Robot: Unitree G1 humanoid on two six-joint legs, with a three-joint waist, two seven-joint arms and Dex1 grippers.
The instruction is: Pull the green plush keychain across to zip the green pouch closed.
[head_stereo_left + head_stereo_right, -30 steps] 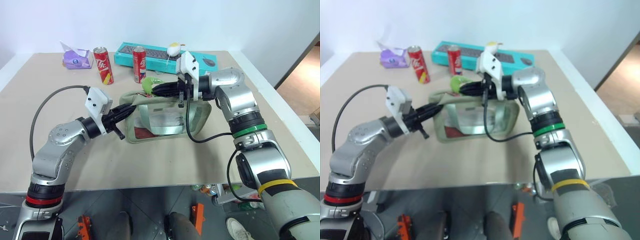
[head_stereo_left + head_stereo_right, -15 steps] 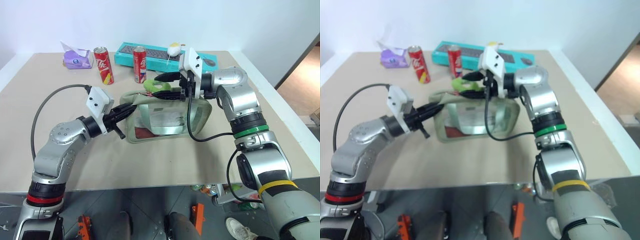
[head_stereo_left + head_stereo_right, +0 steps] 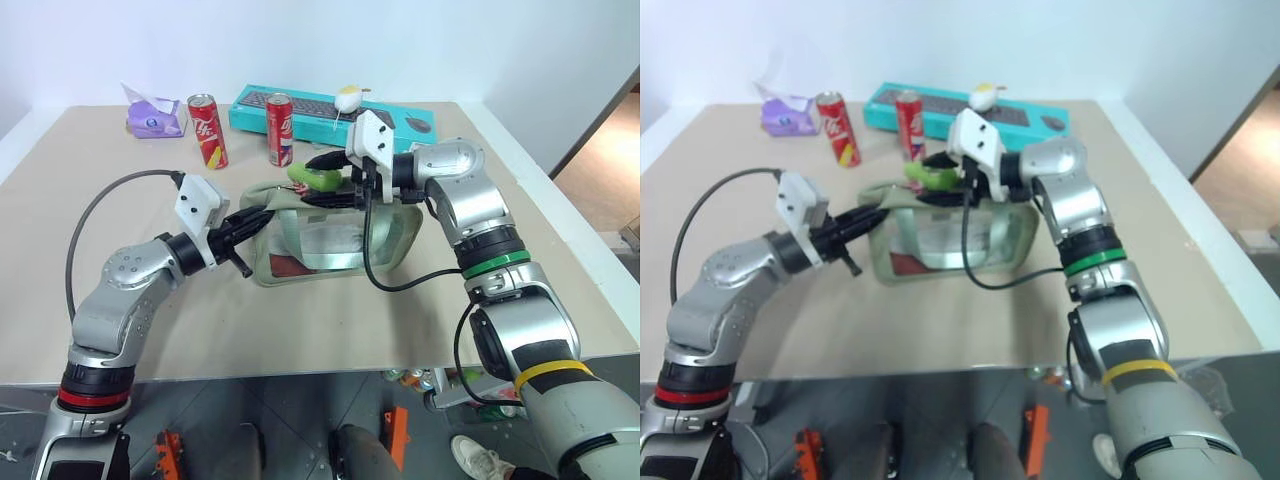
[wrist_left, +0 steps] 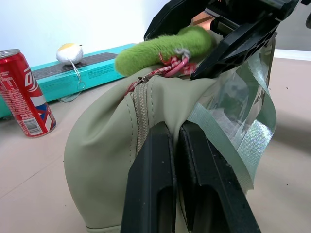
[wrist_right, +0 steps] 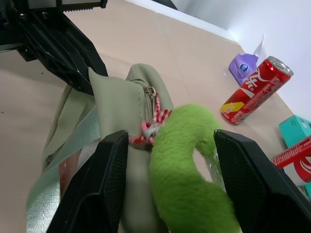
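Atop the green pouch point(image 3: 330, 230), right fingers point(image 5: 243, 184) straddle the green plush keychain point(image 5: 187, 165); left fingers point(image 4: 160, 179) pinch pouch fabric

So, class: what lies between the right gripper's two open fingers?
The green plush keychain, seen in the right wrist view between the right gripper's black fingers, above the green pouch.

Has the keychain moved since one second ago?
Yes. The keychain has shifted a little to the right and nearer, below and right of the right-hand can, at the pouch's top edge.
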